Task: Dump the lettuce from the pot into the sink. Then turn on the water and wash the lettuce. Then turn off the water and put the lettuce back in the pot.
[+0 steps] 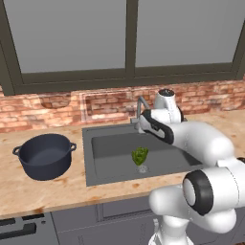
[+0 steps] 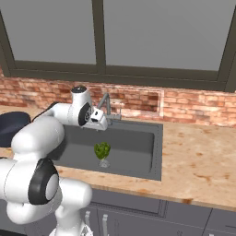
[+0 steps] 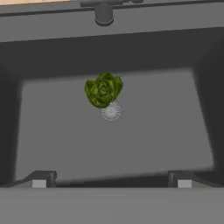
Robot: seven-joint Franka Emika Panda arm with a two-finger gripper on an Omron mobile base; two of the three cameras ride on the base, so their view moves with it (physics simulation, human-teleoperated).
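One lettuce (image 3: 103,89) lies in the sink (image 1: 95,172), beside the drain (image 3: 111,111).

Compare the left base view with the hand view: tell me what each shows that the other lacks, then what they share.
Left base view alone: the pot, with nothing in it, on the wooden counter left of the sink, plus the brick wall and window. Hand view alone: the open tool, its fingertips spread wide above the basin. Both: the lettuce lying on the sink floor beside the round drain, and the faucet.
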